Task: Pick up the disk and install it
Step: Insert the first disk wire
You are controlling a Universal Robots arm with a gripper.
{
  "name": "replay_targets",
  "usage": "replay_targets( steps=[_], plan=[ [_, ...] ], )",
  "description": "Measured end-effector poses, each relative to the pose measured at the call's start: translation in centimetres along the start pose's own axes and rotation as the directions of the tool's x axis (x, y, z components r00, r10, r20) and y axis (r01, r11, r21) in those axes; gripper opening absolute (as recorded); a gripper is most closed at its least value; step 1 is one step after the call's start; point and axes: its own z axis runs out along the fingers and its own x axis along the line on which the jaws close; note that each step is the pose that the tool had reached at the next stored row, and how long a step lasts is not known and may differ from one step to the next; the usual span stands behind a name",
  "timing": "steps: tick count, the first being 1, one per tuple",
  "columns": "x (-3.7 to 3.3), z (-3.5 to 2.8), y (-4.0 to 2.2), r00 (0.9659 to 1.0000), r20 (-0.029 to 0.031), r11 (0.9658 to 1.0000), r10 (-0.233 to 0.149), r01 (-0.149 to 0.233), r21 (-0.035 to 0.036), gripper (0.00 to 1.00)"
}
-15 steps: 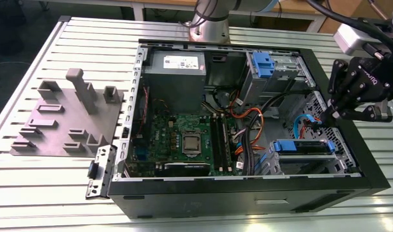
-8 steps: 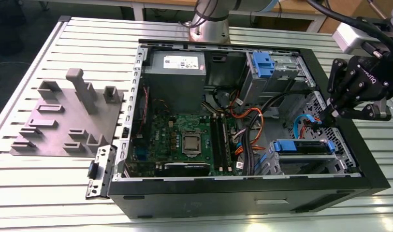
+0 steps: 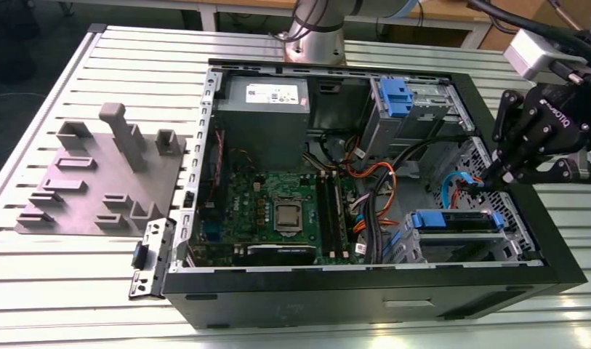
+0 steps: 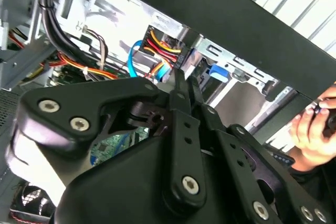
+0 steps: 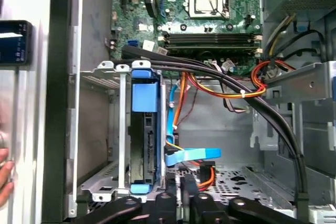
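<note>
The disk (image 3: 455, 219), framed by its bright blue bracket, sits in the metal drive cage at the case's near corner on the exterior view's right. In the first wrist view the disk (image 5: 144, 129) stands on edge between the cage rails, blue tabs at both ends. My black gripper (image 3: 491, 180) hangs just above and beyond that cage, over the case's right side. Its fingers are nearly shut in both wrist views (image 4: 180, 80) (image 5: 182, 203). The gripper is apart from the disk.
The open computer case (image 3: 373, 280) holds a motherboard (image 3: 275, 211), a grey power supply box (image 3: 266, 98), a blue latch (image 3: 397, 98) and orange and blue cables (image 5: 210, 90). A grey fixture plate (image 3: 101, 182) lies on the slatted table. A person's hand (image 4: 315, 124) is beside the case.
</note>
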Motion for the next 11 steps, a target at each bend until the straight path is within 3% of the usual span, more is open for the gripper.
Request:
replay_targets(
  steps=[1,3,11],
  plan=[
    [0.0,0.01,-0.03,1.0,-0.0046,1.0,-0.001,0.001,-0.0028,0.19],
    [-0.02,0.02,-0.07,1.0,-0.0059,1.0,-0.003,0.003,-0.007,0.31],
    [-0.35,0.12,-0.41,1.0,-0.0063,0.9998,-0.006,0.006,-0.0189,0.31]
  ],
)
